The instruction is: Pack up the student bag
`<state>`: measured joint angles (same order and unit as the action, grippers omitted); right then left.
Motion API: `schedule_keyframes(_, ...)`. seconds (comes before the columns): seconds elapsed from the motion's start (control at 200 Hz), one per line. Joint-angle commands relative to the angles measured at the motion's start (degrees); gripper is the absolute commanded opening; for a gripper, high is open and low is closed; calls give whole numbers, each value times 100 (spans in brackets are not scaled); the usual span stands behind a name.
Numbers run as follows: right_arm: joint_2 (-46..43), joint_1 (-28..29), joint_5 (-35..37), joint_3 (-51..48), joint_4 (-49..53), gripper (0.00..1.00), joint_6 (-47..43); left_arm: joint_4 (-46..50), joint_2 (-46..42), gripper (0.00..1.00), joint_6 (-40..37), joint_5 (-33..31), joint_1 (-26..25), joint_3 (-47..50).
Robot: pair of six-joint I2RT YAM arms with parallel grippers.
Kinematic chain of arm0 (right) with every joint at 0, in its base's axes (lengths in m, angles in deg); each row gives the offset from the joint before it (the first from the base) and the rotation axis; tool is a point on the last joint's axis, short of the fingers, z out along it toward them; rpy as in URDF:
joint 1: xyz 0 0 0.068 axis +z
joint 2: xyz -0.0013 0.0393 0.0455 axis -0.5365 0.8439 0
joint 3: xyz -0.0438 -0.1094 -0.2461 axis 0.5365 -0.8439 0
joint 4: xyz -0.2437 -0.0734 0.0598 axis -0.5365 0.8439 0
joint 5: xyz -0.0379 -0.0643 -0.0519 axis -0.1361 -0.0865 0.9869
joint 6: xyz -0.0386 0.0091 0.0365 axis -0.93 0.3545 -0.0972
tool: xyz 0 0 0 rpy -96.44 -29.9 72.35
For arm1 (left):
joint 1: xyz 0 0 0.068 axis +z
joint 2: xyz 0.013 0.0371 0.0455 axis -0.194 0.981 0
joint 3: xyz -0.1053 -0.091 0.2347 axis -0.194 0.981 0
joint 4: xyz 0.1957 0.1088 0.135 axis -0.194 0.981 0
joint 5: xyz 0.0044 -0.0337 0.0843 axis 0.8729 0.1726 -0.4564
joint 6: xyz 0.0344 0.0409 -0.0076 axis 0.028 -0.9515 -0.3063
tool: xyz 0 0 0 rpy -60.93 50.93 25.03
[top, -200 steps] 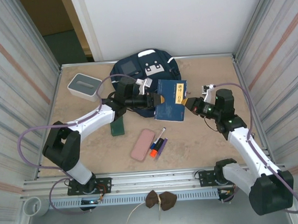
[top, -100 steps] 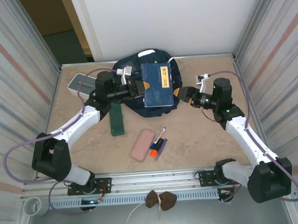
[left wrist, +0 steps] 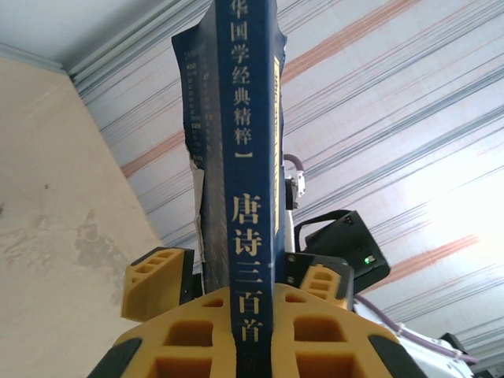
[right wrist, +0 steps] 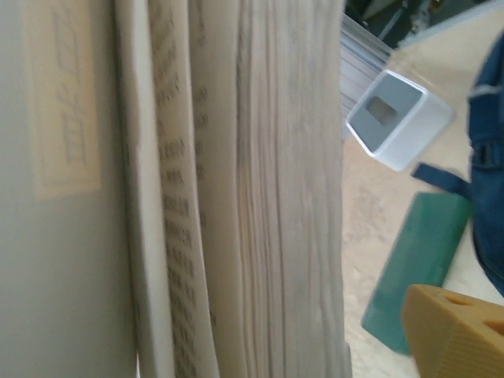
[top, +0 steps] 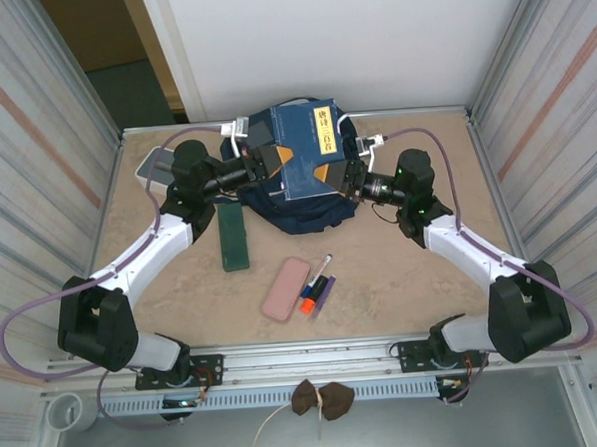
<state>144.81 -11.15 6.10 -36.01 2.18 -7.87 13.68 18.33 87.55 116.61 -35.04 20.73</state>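
Note:
A dark blue book (top: 310,148) with a yellow label hangs tilted over the student bag (top: 308,211), a navy backpack at the back of the table. My left gripper (top: 266,165) is shut on the book's left edge; in the left wrist view the spine (left wrist: 252,157) rises from between its pads. At the book's right edge my right gripper (top: 354,180) is open, its yellow fingers (left wrist: 161,279) standing on either side of the book. The right wrist view has the page edges (right wrist: 236,197) close up and one finger (right wrist: 453,335) at the lower right.
A green case (top: 234,237) lies left of the bag, under the left arm. Nearer the front lie a pink case (top: 285,289) and a few markers (top: 317,283). A white-and-grey box (top: 153,167) sits at the back left, partly behind the left arm. Ribbed walls close in both sides.
The left gripper has carried the book back and up over the bag. The right gripper, shut on the book a second ago, has opened and followed alongside it.

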Motion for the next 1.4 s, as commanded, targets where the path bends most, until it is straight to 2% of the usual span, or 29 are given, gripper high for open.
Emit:
schedule_keyframes(0.0, 103, 6, -53, 96, -1480, 80, 892, -585, -43, 0, 287, 81, 74, -2)
schedule_keyframes(0.11, 70, -9, 150, 51, -1565, 51, 993, -405, 54, 0, 209, -17, 83, 13)
schedule_keyframes(0.21, 1, -51, 308, 22, -1339, 24, 944, 113, 142, 0, -172, -143, 83, -22)
schedule_keyframes(0.276, -86, -113, 429, 30, -905, 6, 812, 595, 206, 10, -537, -255, 90, -89)
schedule_keyframes(0.316, -167, -174, 497, 75, -431, 1, 530, 926, 254, 19, -848, -330, 84, -158)
schedule_keyframes(0.411, -418, -425, 631, 248, 954, 0, -87, 1976, 393, 42, -1949, -669, 78, -410)
schedule_keyframes(0.476, -595, -730, 646, 311, 1689, 0, -413, 2772, 540, 51, -2854, -1162, 75, -633)
schedule_keyframes(0.581, -758, -1466, 591, 448, 2842, 0, -790, 3693, 957, 59, -4253, -2015, -31, -1027)
schedule_keyframes(0.671, -741, -2072, 430, 605, 3733, 0, -1182, 4415, 1481, 65, -5577, -2948, -329, -1543)
schedule_keyframes(0.817, -788, -2642, 334, 604, 4389, 0, -1639, 5334, 2544, 76, -7213, -4362, -932, -2610)
schedule_keyframes(0.902, -834, -2817, 325, 544, 4553, 0, -1799, 5553, 3175, 83, -7804, -5023, -1214, -3159)
schedule_keyframes(1.047, -864, -2907, 311, 286, 4573, 0, -1890, 5968, 4114, 84, -8118, -5392, -1347, -4150)
schedule_keyframes(1.192, -877, -2921, 211, 78, 4577, 0, -1928, 6207, 4653, 81, -8323, -5730, -1402, -4742)
schedule_keyframes(1.393, -1021, -2922, 246, -50, 4677, 0, -1995, 6297, 4932, 59, -8438, -5681, -1405, -4992)
